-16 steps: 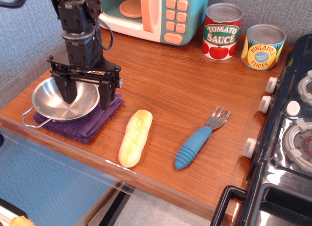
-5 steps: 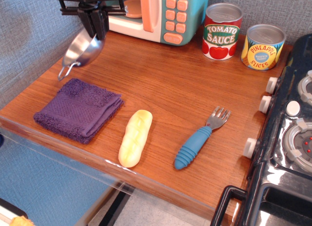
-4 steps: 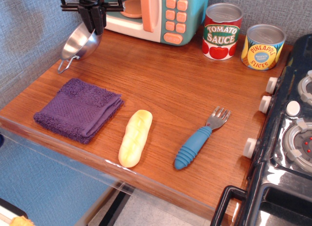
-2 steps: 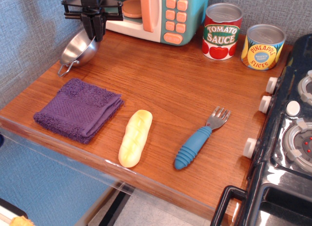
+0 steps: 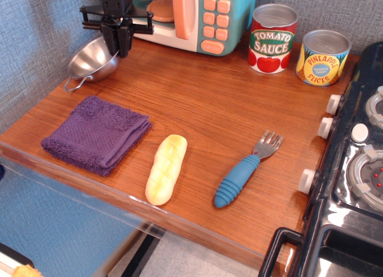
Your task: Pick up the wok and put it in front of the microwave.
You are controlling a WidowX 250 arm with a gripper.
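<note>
You see a shiny steel wok (image 5: 91, 60), wire handle toward you; the gripper (image 5: 118, 42) clamps its far rim.

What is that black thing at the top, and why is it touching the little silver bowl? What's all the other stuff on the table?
The black thing is the end of a robot arm. Its grabbing part, the tool, works like two fingers that pinch. There is only one picture of this moment, taken from above and in front of the wooden table.

The silver bowl is a small wok. The tool is pinching its rim, and the wok sits low by the table's back left corner, tipped a little, next to the toy microwave. Whether it rests fully on the wood is hard to tell.

Also on the table: a folded purple cloth, a toy bread roll, a fork with a blue handle, a tomato sauce can and a pineapple slices can. On the right is a black toy stove.
</note>
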